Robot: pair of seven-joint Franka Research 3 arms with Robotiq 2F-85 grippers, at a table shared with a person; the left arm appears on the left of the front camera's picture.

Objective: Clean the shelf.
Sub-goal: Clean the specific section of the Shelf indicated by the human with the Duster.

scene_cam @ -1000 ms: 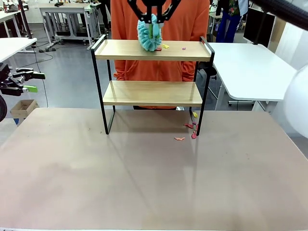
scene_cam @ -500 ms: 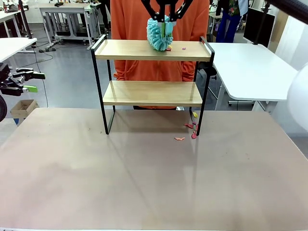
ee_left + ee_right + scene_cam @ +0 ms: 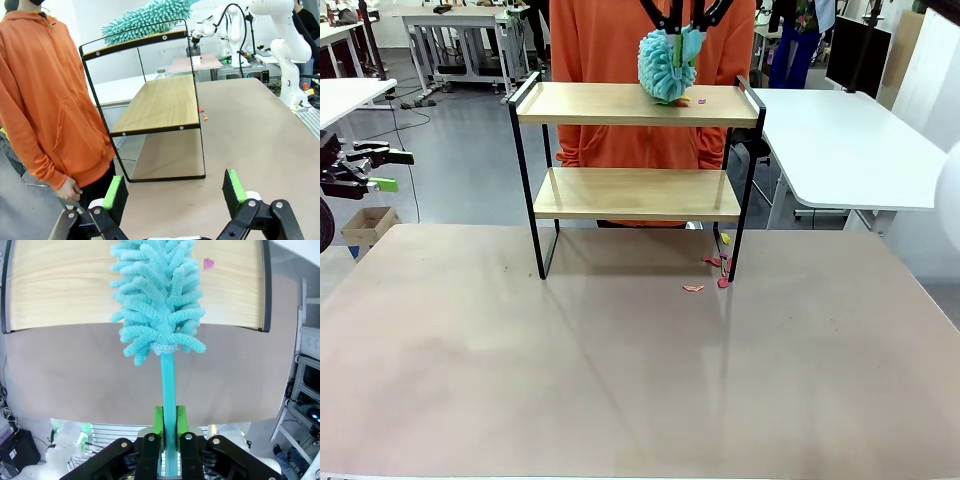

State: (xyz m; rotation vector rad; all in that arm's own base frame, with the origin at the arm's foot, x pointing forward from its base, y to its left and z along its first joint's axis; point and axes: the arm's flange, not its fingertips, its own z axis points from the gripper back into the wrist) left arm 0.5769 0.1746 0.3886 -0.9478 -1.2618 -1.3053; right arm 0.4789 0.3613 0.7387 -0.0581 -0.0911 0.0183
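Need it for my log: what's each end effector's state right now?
Left end effector: open, empty.
Right end effector: shut on the fluffy turquoise microfibre duster by its handle.

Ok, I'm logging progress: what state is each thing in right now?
Two-tier wooden shelf with black frame: upright, small scraps on top board.
Fluffy teal duster: held, head at top board.
Right gripper: jaws shut on duster handle.
Left gripper: jaws open, empty.

No text, brand, number or sign can be read here (the shelf (image 3: 638,104), the duster (image 3: 156,295) and the tabletop (image 3: 620,380) show plain, unmarked surfaces, and the equipment far off in the room is too small to make out).
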